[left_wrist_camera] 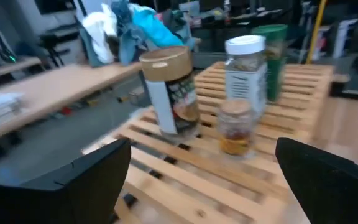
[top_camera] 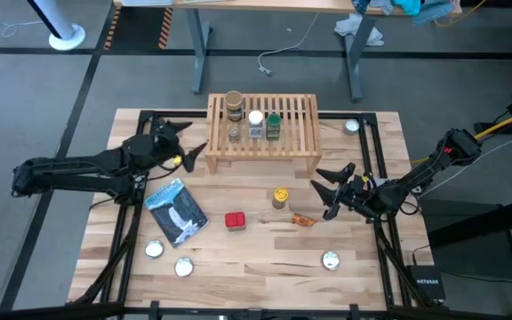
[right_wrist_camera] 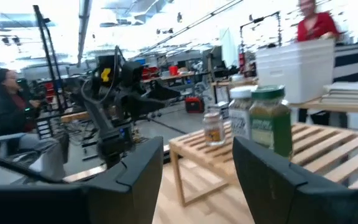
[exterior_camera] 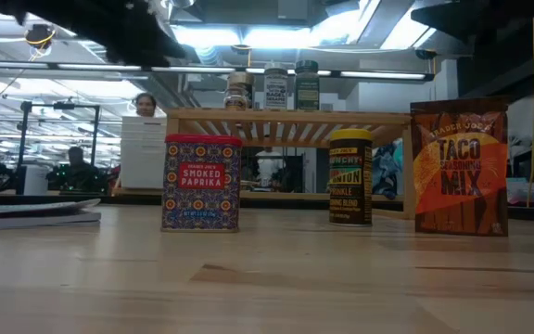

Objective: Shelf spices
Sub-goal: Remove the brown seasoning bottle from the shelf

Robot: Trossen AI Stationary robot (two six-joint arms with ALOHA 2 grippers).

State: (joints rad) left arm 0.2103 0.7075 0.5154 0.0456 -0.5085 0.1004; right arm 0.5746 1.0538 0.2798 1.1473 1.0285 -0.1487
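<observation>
High view: four spices stand on the shelf at the worktop's far edge; a yellow-lidded jar, red tin and orange packet sit mid-worktop. The left gripper hangs released beside the shelf. The right gripper hovers part-open, empty.

Low view: tin, jar and packet stand upright before the shelf.

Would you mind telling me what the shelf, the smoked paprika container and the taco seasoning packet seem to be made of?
The shelf looks like pale unfinished wood: visible slats and grain. The smoked paprika container seems a printed metal tin, given its boxy shape and rolled red rim, though painted card is possible. The taco seasoning packet appears to be glossy printed foil or plastic film, flat with a crimped top edge.
</observation>
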